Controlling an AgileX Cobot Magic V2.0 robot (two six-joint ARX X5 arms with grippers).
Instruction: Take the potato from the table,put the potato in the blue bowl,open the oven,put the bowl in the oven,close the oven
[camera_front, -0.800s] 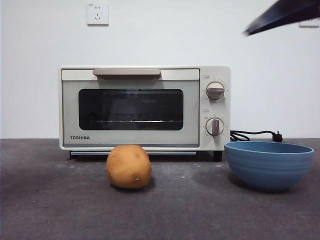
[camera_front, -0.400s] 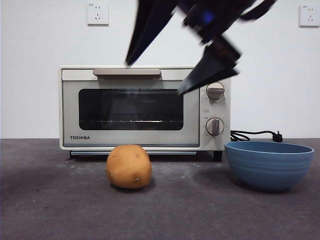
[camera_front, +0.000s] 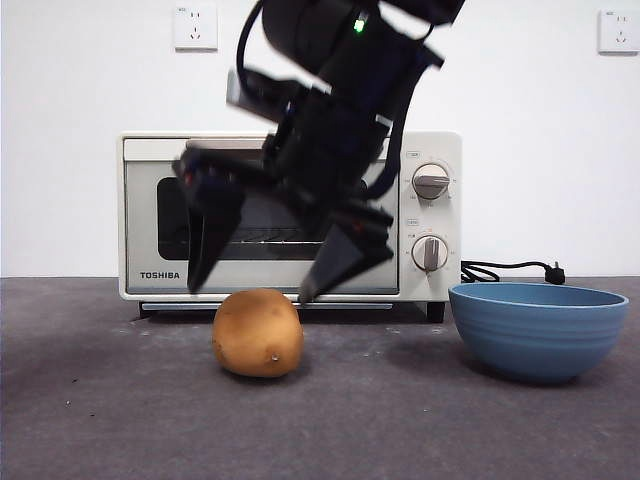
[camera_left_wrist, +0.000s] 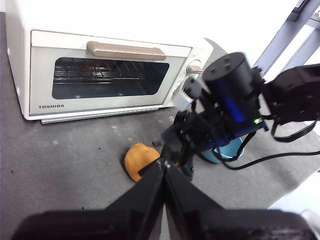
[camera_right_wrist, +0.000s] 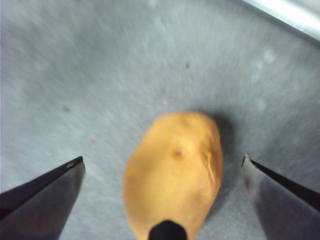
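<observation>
Right gripper (camera_front: 252, 292) w/ jaws wide apart above potato (camera_front: 258, 333), hiding oven (camera_front: 140, 200) door.

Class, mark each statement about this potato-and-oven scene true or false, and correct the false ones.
1. The right gripper is open, just above the potato. True.
2. The potato lies inside the blue bowl. False: it rests on the table, apart from the bowl.
3. The door of the oven is closed. True.
4. The left gripper holds the potato. False: its jaws are shut on nothing, away from the potato.
5. The blue bowl sits inside the oven. False: it stands on the table beside the oven.
</observation>
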